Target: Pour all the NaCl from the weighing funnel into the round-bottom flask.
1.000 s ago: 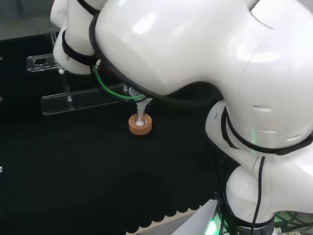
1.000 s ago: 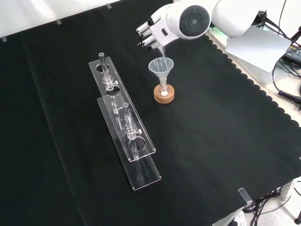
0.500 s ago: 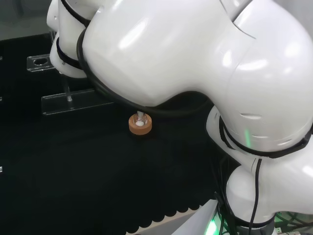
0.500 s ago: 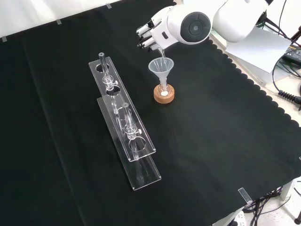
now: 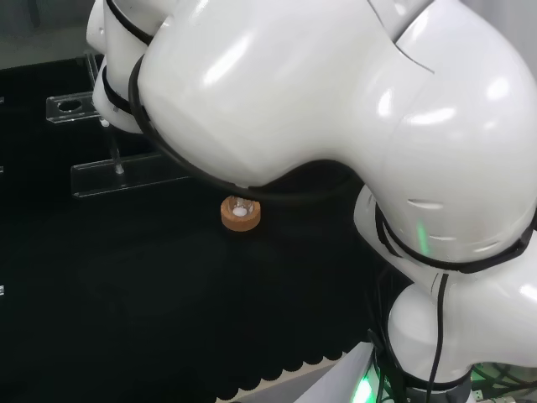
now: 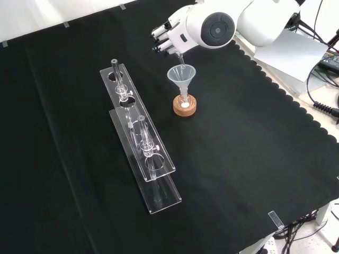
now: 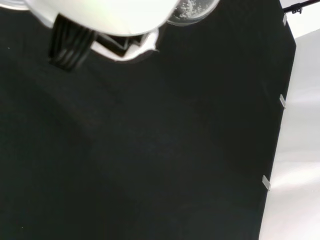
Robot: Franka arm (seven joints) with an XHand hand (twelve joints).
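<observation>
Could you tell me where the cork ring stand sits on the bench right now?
In the front view the cork ring sits right of the clear racks, directly under the funnel and robot hand.

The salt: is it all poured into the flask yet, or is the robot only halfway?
Some is in: white powder lies in the flask on its cork ring. Pouring looks under way: the hand holds a clear spout over the funnel. Left: white grains cling to a clear dish in the wrist view, so it is probably not empty.

Bright overhead light is glaring off the white arm (image 5: 319,92); the black cloth (image 6: 238,148) is swallowing shadows; the hand (image 7: 100,15) is blurring close up.
</observation>
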